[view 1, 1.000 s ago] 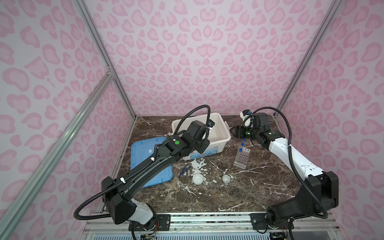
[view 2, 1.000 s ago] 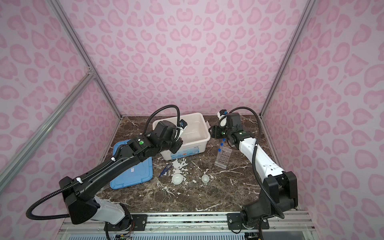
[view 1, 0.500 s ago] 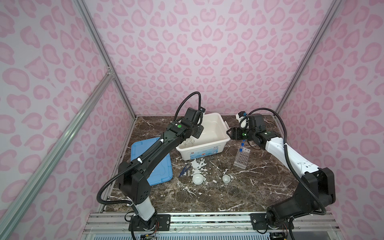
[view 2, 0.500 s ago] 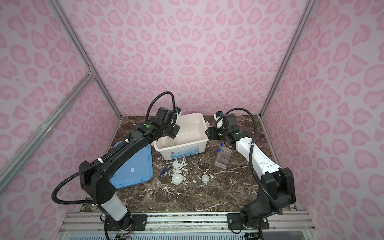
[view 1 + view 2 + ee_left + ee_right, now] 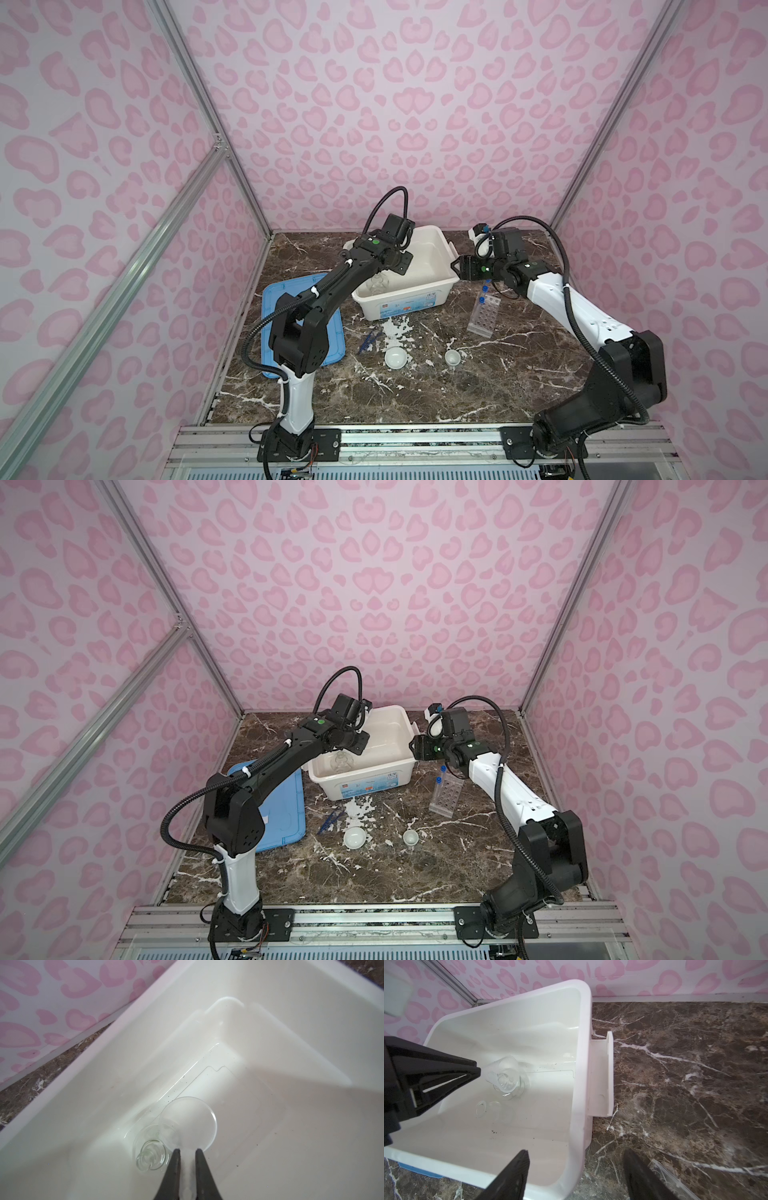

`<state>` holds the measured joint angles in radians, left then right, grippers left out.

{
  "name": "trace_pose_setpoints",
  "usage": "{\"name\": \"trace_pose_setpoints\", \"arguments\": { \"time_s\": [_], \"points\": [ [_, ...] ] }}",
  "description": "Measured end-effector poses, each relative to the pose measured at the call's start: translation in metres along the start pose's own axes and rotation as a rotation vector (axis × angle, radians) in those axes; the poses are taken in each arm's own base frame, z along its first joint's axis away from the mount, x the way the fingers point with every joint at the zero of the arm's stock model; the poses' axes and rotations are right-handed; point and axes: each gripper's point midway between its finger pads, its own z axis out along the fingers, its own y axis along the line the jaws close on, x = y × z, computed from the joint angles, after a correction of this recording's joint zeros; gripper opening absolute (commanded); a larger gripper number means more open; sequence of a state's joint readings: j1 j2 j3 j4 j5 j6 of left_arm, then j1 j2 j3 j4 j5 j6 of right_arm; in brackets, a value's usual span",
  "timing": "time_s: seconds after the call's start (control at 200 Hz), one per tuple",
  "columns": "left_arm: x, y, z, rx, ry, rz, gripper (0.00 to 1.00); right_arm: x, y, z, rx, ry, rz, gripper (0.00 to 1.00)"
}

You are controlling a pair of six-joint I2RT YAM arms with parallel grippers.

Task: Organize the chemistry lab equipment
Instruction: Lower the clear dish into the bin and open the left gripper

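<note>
My left gripper (image 5: 188,1152) is shut on the narrow end of a small clear vessel (image 5: 188,1124) and hangs inside the white bin (image 5: 415,301). In the right wrist view the vessel (image 5: 506,1064) tilts above an upright clear flask (image 5: 510,1086), and another flask (image 5: 488,1109) lies on the bin floor. My right gripper (image 5: 576,1150) stands open astride the bin's right rim, holding nothing. The clear holed rack (image 5: 484,318) holds blue-capped test tubes (image 5: 482,296) right of the bin. In front lie two white bowls (image 5: 395,358) (image 5: 451,357) and dark blue tweezers (image 5: 368,343).
A flat blue lid (image 5: 272,307) lies left of the bin, partly under my left arm. White crumbs (image 5: 395,326) are scattered in front of the bin. Pink patterned walls close in the marble table (image 5: 457,395) on three sides.
My left arm has swung round and its gripper has gone from the bin's near left side to deeper inside the bin. The right gripper has edged closer to the bin's right rim.
</note>
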<state>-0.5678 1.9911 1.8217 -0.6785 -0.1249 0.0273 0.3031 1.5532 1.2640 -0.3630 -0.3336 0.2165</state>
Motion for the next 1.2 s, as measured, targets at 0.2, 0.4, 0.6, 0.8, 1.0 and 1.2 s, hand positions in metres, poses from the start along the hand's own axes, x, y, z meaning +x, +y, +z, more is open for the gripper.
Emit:
{"name": "trace_pose_setpoints", "arguments": {
  "time_s": [0.2, 0.4, 0.6, 0.8, 1.0, 1.2],
  "points": [
    [0.005, -0.001, 0.019, 0.006, 0.035, -0.008, 0.1, 0.0, -0.001, 0.001, 0.001, 0.002, 0.001, 0.73],
    [0.008, 0.006, 0.039, 0.0, 0.057, -0.038, 0.1, 0.001, -0.001, 0.0, 0.002, 0.002, 0.001, 0.73],
    [0.008, 0.015, 0.049, -0.01, 0.062, -0.066, 0.1, 0.0, -0.001, -0.002, 0.004, -0.002, 0.0, 0.73],
    [0.003, 0.013, 0.063, 0.007, 0.066, -0.074, 0.1, 0.0, -0.001, -0.003, 0.01, -0.006, -0.001, 0.73],
    [0.01, 0.011, 0.076, 0.021, 0.099, -0.075, 0.11, -0.001, -0.001, -0.004, 0.013, -0.01, -0.003, 0.73],
    [0.013, 0.01, 0.083, 0.033, 0.12, -0.076, 0.14, -0.003, 0.001, -0.008, 0.014, -0.019, -0.007, 0.73]
  ]
}}
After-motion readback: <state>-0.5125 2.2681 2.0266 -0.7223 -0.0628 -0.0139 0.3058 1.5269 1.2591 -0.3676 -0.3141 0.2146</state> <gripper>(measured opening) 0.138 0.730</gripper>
